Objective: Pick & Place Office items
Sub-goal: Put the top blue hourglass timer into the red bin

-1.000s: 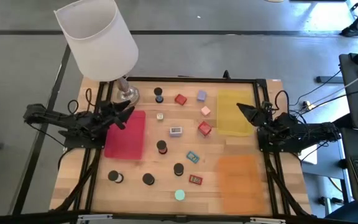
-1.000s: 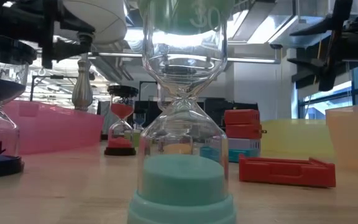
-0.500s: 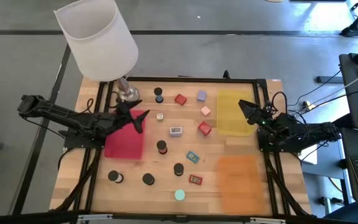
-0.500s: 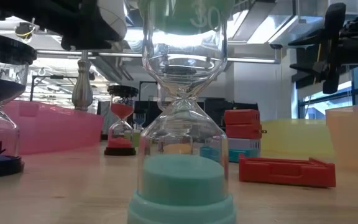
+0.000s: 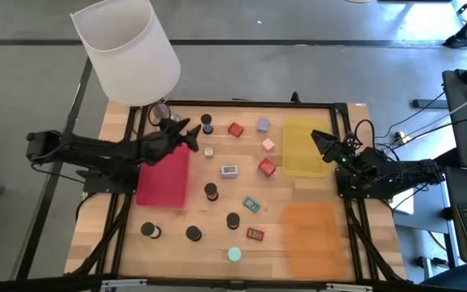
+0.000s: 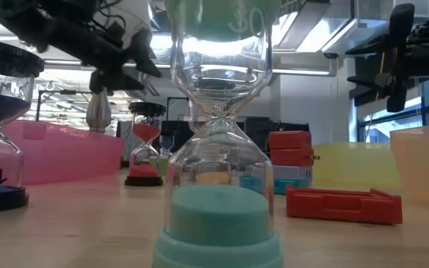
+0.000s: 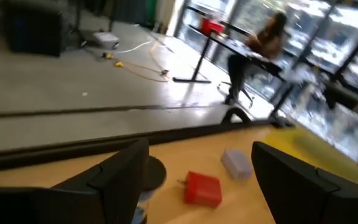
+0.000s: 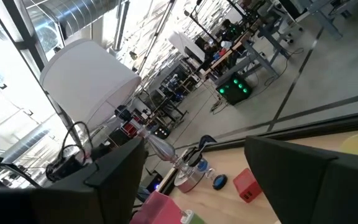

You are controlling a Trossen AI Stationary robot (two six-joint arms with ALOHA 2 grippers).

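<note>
Ahead of the left gripper's [image 5: 186, 134] fingertips [image 7: 126, 163], parted wide and empty: lamp [image 5: 128, 49] off to one side, its silver base just beside the fingers; red mat [image 5: 164, 175] beneath the wrist.

Under the right gripper [image 5: 321, 143], fingers spread wide, holding nothing: yellow mat [image 5: 303, 146]; orange mat [image 5: 309, 231] well off to one side.

Between the two grippers, scattered over the wooden table [image 5: 217, 113], untouched: office items. Just ahead of the left fingertips, a red block [image 7: 202, 188] and lavender block [image 7: 235, 163]; nearer the right fingers, a pink block [image 5: 267, 144] and another red one [image 5: 267, 168]. Far from both, a teal hourglass [image 6: 218, 134] and flat red rectangle [image 6: 344, 204].
</note>
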